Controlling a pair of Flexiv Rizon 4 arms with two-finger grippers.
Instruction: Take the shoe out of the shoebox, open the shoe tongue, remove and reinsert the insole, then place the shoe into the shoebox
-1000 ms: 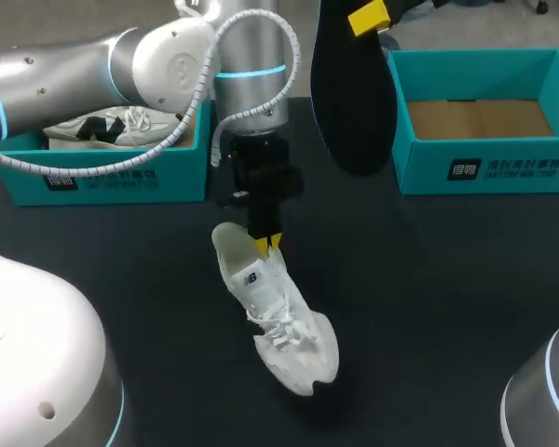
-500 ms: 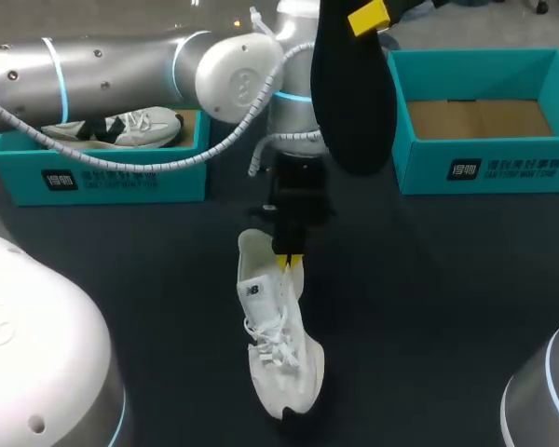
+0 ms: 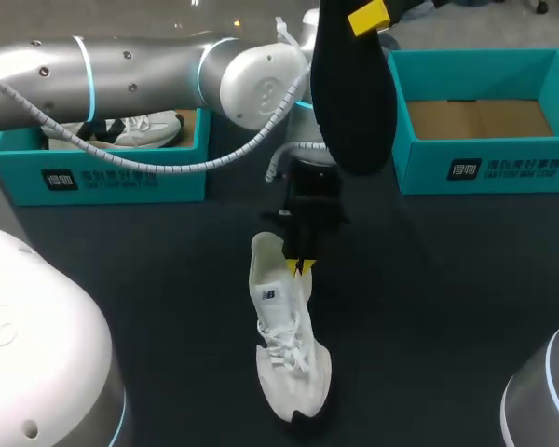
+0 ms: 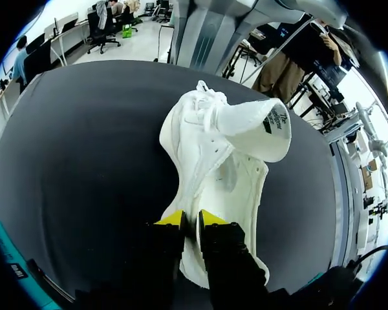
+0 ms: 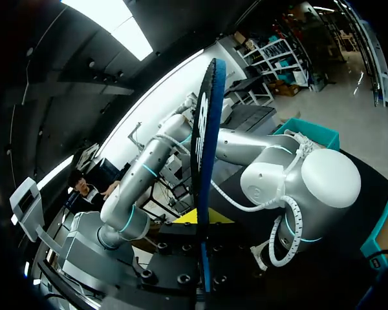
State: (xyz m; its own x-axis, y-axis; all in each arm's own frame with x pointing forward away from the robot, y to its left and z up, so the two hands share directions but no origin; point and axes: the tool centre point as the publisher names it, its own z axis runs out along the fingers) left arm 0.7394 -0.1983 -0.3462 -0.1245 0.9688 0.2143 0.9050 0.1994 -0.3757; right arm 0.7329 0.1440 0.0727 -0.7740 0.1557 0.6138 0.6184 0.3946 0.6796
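A white shoe (image 3: 284,335) lies on the dark table, toe toward the front edge; in the left wrist view the shoe (image 4: 213,155) has its tongue (image 4: 258,126) folded open. My left gripper (image 3: 300,267) stands at the heel end, its yellow tips (image 4: 191,219) close together with the shoe's collar edge pinched between them. My right gripper (image 3: 368,17) is held high at the back, shut on a black insole (image 3: 354,93) that hangs down. Seen from the right wrist, the insole (image 5: 204,161) stands edge-on from the right gripper (image 5: 200,219).
A teal shoebox (image 3: 484,168) with a bare cardboard floor stands at the back right. Another teal shoebox (image 3: 102,177) at the back left holds a second white shoe (image 3: 144,126). My left arm (image 3: 121,70) spans above that box.
My left gripper has dragged the shoe's heel to the right, turning the shoe so it points straighter toward the front edge. The right arm and insole have stayed put.
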